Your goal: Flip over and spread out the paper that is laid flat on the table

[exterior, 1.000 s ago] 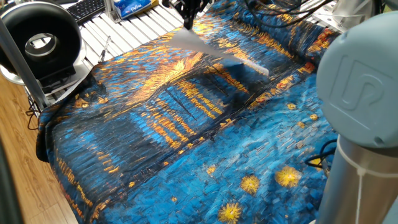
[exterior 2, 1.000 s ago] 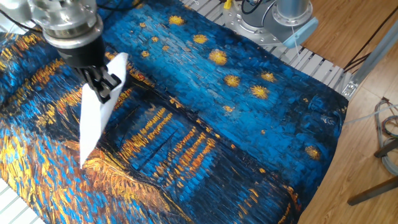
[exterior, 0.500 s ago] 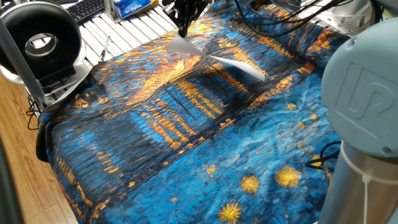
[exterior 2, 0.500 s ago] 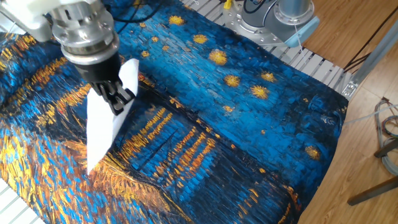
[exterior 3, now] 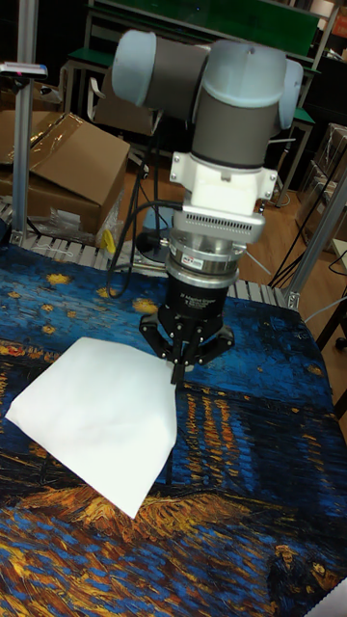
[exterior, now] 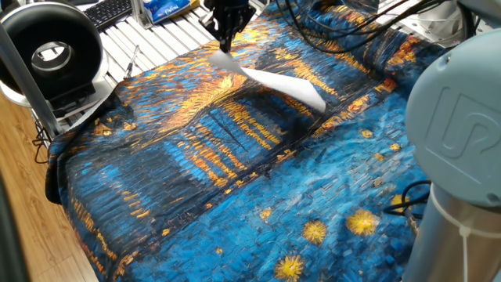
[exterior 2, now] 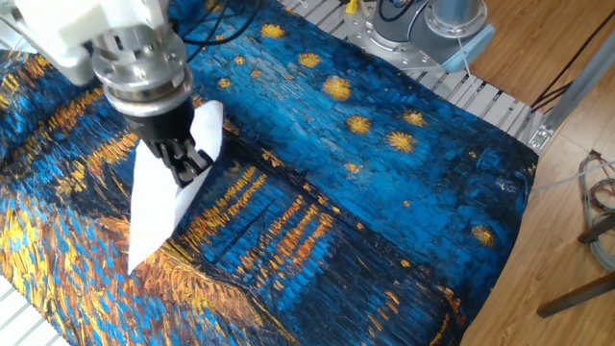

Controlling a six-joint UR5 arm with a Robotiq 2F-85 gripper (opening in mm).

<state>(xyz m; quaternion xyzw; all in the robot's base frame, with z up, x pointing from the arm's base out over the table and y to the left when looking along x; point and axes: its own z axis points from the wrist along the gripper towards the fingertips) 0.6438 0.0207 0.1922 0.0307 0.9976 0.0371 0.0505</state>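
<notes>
One corner of the paper (exterior 3: 101, 419) pinched in my gripper (exterior 3: 179, 373) — sheet droops sideways above the table (exterior 3: 241, 482), away from the pinch.

Plain white paper (exterior 3: 101, 419) over a blue table (exterior: 235, 180) cloth streaked orange-gold, dotted with seemingly yellow starbursts

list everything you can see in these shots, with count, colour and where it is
paper: one, white, lifted by one corner above the cloth, the rest sagging down toward it
cloth: one, blue with orange streaks and yellow dots, draped over the table
keyboard: one, black, on the white slatted surface beyond the cloth
cardboard boxes: several, brown, behind the table
arm: one, grey, above the cloth
gripper: one, black, fingers shut on the paper's corner
</notes>
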